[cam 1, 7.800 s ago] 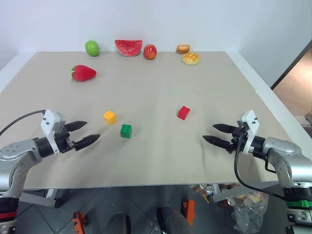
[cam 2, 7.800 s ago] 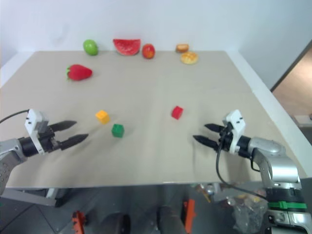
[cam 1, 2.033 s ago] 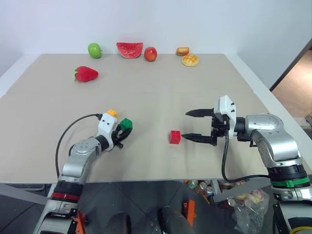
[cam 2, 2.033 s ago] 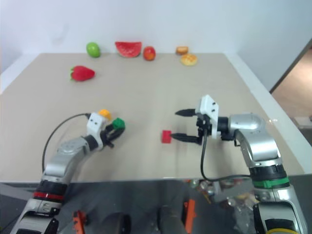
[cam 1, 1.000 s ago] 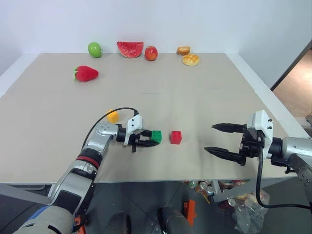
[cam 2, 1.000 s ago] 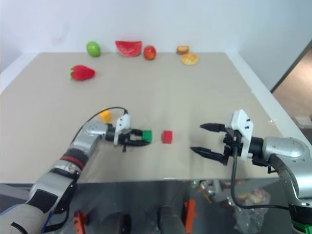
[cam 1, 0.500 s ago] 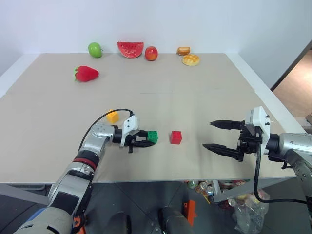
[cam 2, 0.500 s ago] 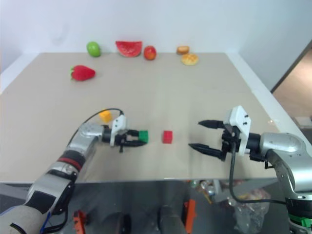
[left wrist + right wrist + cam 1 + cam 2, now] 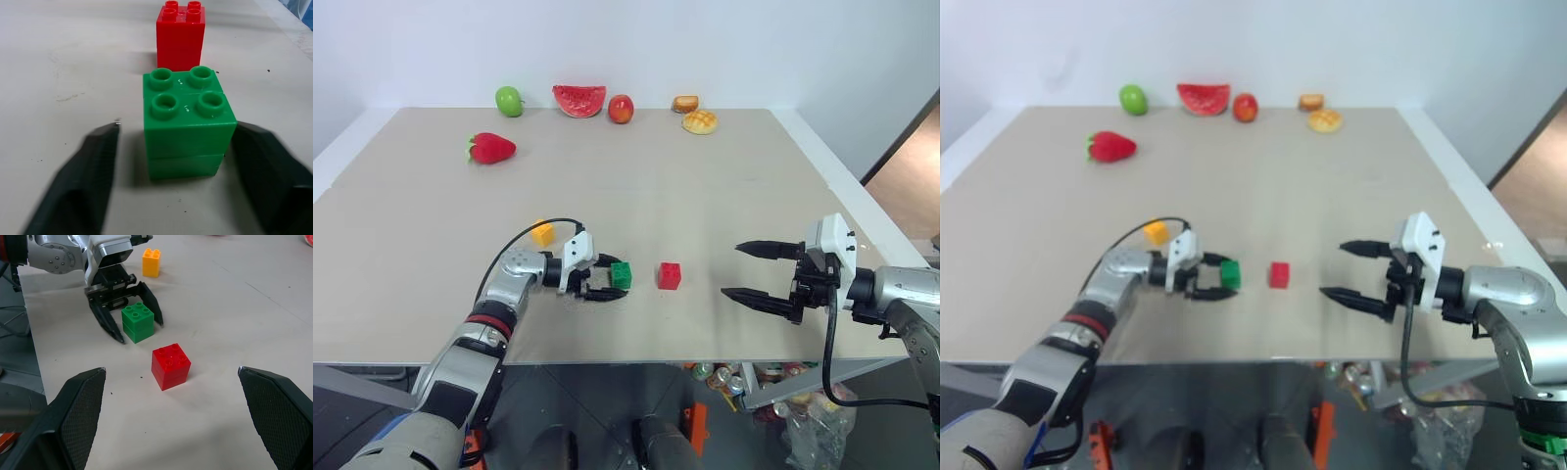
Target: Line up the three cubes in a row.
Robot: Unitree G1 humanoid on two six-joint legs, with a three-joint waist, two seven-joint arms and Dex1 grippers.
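Note:
On the beige table a green cube rests just left of a red cube, with a small gap between them. A yellow cube stands farther back and to the left. My left gripper is open, one finger on each side of the green cube. In the left wrist view only the left finger stands clear of the green cube, and the red cube lies beyond. To the right of the red cube, my right gripper hovers open and empty.
Toy foods line the far edge: a strawberry, a green apple, a watermelon slice, a red fruit and two buns. The table's front edge runs close below the cubes.
My left gripper has opened and let go of the green cube, which now rests beside the red one. The right gripper has risen a little.

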